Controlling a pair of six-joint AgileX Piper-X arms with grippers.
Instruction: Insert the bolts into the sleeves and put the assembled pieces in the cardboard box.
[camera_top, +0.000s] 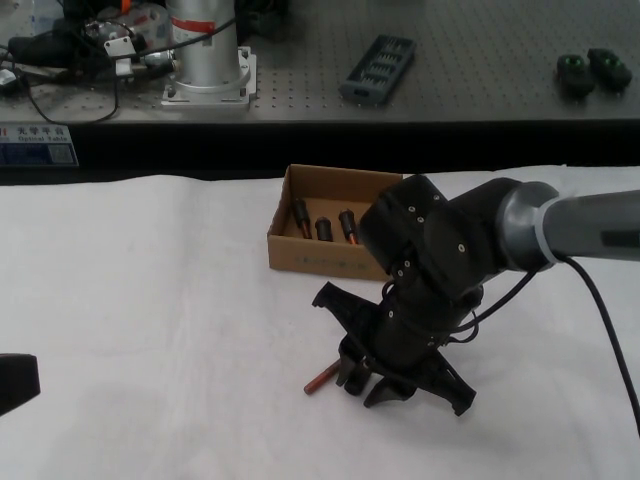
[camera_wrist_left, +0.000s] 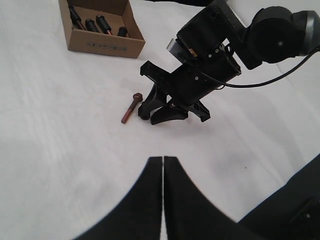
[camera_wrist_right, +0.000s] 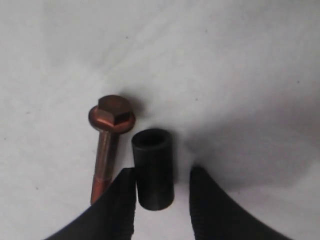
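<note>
A black sleeve (camera_wrist_right: 153, 150) lies on the white cloth beside a copper bolt (camera_wrist_right: 106, 145), the two side by side and not joined. My right gripper (camera_wrist_right: 162, 172) is open and straddles the sleeve; one finger touches it, the other stands a little off. From above, the right gripper (camera_top: 362, 386) points down at the cloth with the bolt (camera_top: 322, 379) just to its left. My left gripper (camera_wrist_left: 163, 160) is shut on nothing and hangs well short of the bolt (camera_wrist_left: 129, 108) and the right gripper (camera_wrist_left: 153, 117). The cardboard box (camera_top: 300, 255) behind holds several assembled pieces (camera_top: 324, 228).
A white cloth (camera_top: 150, 300) covers the bench. Behind it on a dark perforated table stand a metal post base (camera_top: 208, 70), a black ribbed case (camera_top: 377, 66), cables and two small dark parts (camera_top: 593, 72). A black part of the left arm (camera_top: 15, 380) shows at the left edge.
</note>
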